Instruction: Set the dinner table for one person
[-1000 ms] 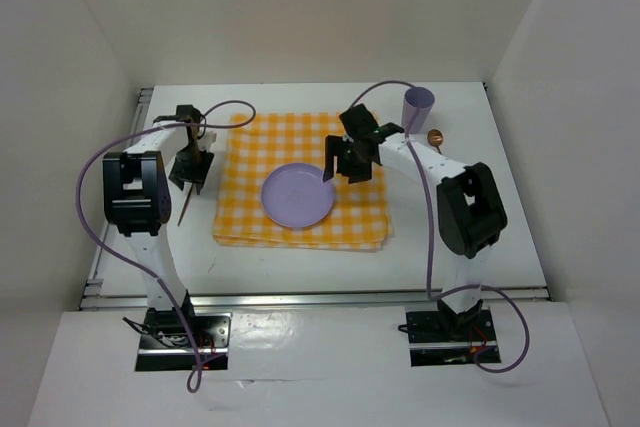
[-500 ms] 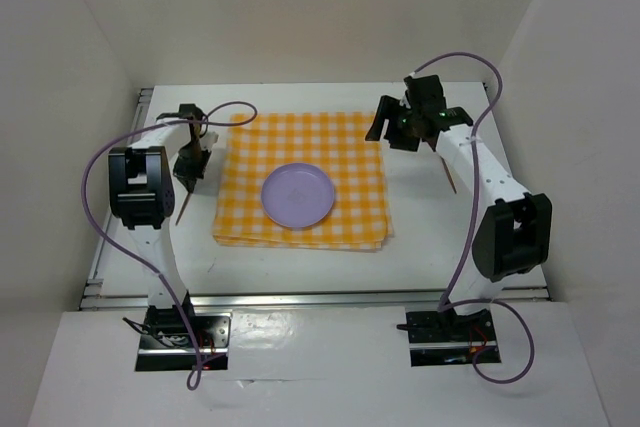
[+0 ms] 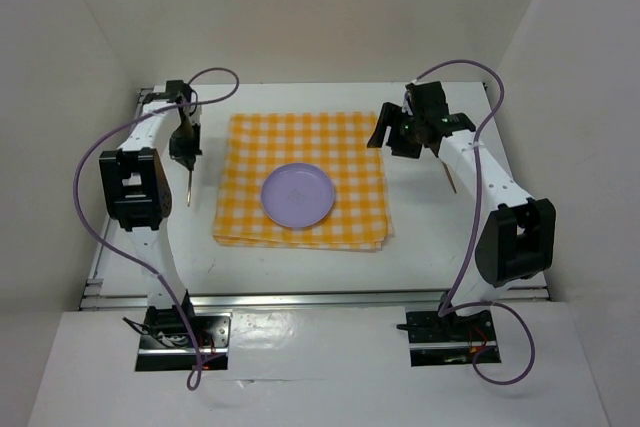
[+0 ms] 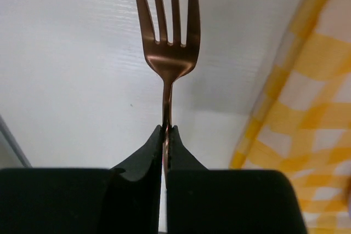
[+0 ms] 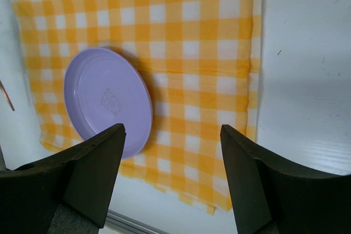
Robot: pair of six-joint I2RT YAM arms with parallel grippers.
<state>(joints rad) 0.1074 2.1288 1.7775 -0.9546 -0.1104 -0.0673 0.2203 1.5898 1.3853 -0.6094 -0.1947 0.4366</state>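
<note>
White tabletop with silver rails: your dinner table (image 3: 300, 272) fills the floor of the walled cell and spreads beneath both arms.

At its middle lies a yellow-and-white checked cloth (image 3: 300, 142), and a lilac plate (image 3: 297, 196) rests on the cloth's near half. Left of the cloth, over bare table, your left gripper (image 4: 166, 131) is clenched on the thin neck of a copper-coloured fork (image 4: 167, 53), whose tines point away from the wrist. You cannot tell from these views whether the fork touches the table. Your right gripper (image 5: 171, 130) hovers by the cloth's far right corner, fingers spread wide with nothing between them. Its wrist camera looks down on the plate and the cloth's right edge.
</note>
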